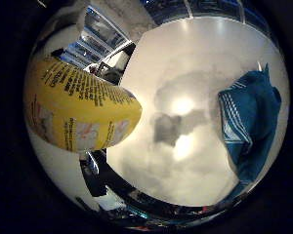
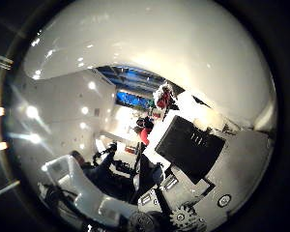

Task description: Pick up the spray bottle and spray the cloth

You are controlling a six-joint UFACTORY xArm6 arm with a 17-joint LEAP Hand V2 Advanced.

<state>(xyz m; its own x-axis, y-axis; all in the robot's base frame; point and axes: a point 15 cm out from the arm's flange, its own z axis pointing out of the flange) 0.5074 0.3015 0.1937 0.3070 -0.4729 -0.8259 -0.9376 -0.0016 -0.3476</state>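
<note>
In the right little finger side palm view the yellow spray bottle with black print lies close against the palm. Parts of my hand show beyond it, and more of my fingers show on its other side, curled around it. The blue cloth lies crumpled on the white table, away from the bottle. A dark shadow falls on the table between bottle and cloth.
A broad smooth white surface fills much of the right thumb side palm view. Beyond it are the room, a small red object and a black block. The table's dark edge runs near the bottle.
</note>
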